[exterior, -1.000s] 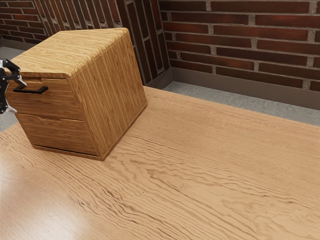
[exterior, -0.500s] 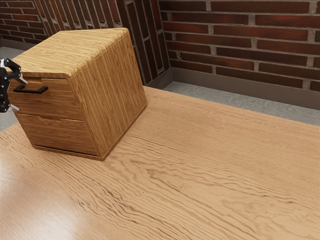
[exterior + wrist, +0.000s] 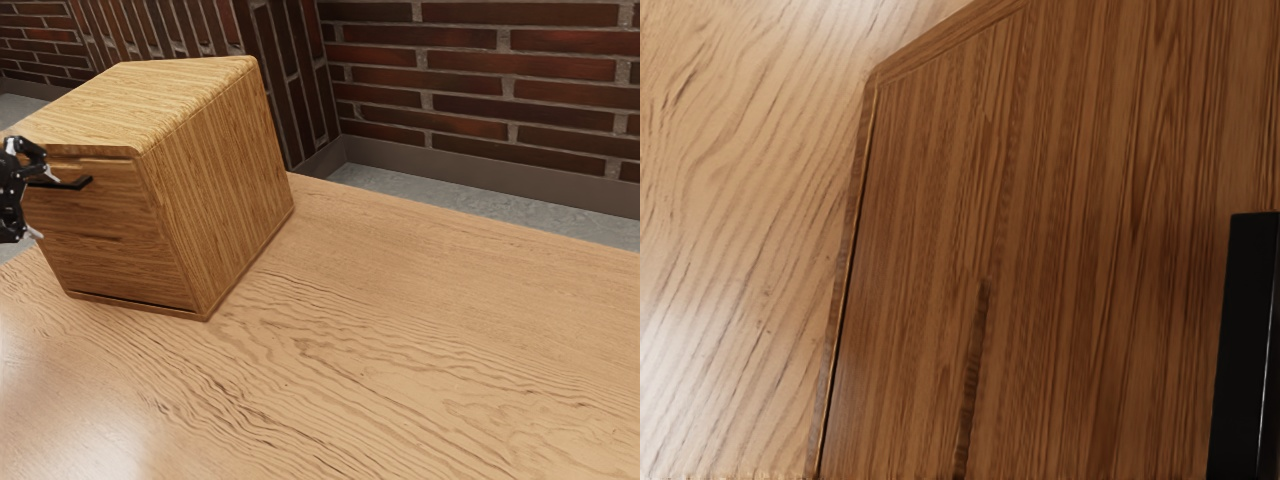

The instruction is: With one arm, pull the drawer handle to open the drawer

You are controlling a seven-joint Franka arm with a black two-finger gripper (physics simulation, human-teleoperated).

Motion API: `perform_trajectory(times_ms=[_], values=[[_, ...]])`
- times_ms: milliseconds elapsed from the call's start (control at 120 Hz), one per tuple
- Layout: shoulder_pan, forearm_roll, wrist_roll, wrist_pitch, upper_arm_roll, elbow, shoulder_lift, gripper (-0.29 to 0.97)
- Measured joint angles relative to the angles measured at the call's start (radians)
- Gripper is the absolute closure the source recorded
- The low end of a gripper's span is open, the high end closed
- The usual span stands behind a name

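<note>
Brick wall behind, grey floor at its foot, wood-grain bench (image 3: 400,350) spreading in front; wooden cabinet (image 3: 200,170) on the bench at the exterior view's far left, top drawer (image 3: 95,210) facing left and near, looking shut or barely out; thin black handle (image 3: 68,183) across the drawer front, seen close in the wrist view as a dark bar (image 3: 1248,350) against the grain; jaws at the handle's left end, at the very edge of the exterior view; clamped on the bar or merely beside it, cannot tell. Before pulling, make sure of a firm hold from both sides of the bar; then draw straight back, square to the drawer front, along the line of its slide; hold the wrist level, no twist, no lift; pull slowly and evenly, since a jerk would likely slip off the thin bar or drag the whole cabinet across the bench.
</note>
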Motion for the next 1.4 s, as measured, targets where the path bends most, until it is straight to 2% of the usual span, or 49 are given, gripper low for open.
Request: perform_trajectory(times_ms=[258, 358, 425, 675, 800, 933, 1400], values=[[0.004, -0.004, 0.002, 0.0, -0.008, -0.116, -0.131, 0.03], [0.113, -0.003, 0.003, -0.005, -0.092, -0.19, -0.203, 0.03], [0.149, -0.004, 0.005, -0.007, -0.123, -0.228, -0.241, 0.03], [0.226, 0.002, 0.01, -0.026, -0.143, -0.299, -0.348, 0.03], [0.299, 0.004, 0.013, -0.033, -0.205, -0.352, -0.4, 0.03], [0.314, 0.004, 0.017, -0.035, -0.216, -0.404, -0.453, 0.03], [0.483, 0.004, 0.032, -0.057, -0.314, -0.526, -0.615, 0.03]])
